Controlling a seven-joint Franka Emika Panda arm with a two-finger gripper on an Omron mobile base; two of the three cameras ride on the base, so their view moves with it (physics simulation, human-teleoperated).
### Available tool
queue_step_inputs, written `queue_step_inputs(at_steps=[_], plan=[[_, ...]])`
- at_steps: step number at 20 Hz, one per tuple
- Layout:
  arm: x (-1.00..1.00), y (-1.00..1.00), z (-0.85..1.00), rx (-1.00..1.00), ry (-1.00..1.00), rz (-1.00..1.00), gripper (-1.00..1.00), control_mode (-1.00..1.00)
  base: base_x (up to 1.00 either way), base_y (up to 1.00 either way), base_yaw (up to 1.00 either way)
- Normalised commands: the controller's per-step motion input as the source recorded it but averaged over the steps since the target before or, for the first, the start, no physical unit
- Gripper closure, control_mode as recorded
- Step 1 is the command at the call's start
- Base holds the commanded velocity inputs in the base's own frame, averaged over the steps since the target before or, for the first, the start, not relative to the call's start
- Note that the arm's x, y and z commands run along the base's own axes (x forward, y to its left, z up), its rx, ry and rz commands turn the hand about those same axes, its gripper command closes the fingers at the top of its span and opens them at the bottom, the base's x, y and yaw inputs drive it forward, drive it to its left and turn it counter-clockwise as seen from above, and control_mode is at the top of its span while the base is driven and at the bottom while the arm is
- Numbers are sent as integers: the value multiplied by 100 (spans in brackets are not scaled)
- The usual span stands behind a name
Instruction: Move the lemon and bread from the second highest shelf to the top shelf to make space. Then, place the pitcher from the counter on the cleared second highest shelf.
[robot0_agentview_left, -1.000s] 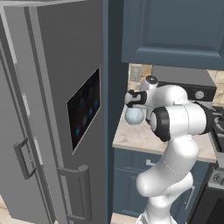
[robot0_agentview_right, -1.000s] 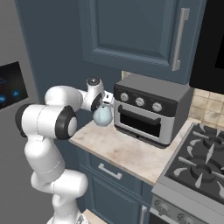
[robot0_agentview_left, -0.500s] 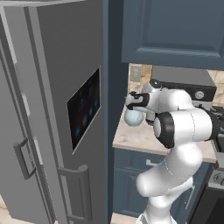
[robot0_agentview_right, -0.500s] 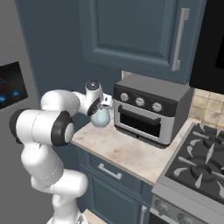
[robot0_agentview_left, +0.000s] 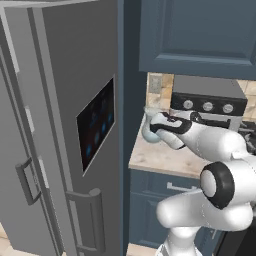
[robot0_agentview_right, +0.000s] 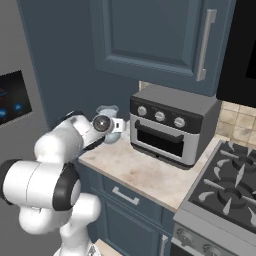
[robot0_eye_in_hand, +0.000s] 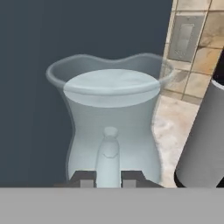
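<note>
The pitcher (robot0_eye_in_hand: 111, 127) stands upright, long axis vertical and flared rim up, at the far left end of the counter (robot0_agentview_right: 150, 172), close against the dark blue side panel (robot0_eye_in_hand: 39, 65) and left of the toaster oven (robot0_agentview_right: 170, 127); its handle faces the hand. The gripper (robot0_eye_in_hand: 108, 178) has its jaws pinched on that handle at the pitcher's lower body. Against the frame a second earlier, the arm has drawn back and lower, while the pitcher remains upright.
</note>
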Motion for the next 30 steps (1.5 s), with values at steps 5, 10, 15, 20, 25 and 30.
queue_step_inputs(at_steps=[5, 10, 15, 20, 25, 30], plan=[[-63, 0, 95, -5, -5, 4, 100, -100, 0, 0, 0], [-77, 2, 81, -8, 0, 3, 100, -100, 0, 0, 0], [-69, 2, 100, 0, 1, 4, 100, -100, 0, 0, 0], [-53, 0, 98, 1, 16, 2, 100, -100, 0, 0, 0], [-50, 9, 25, 2, 27, 6, 100, -100, 0, 0, 0], [-71, 5, 0, 8, 8, 9, 100, -100, 0, 0, 0]])
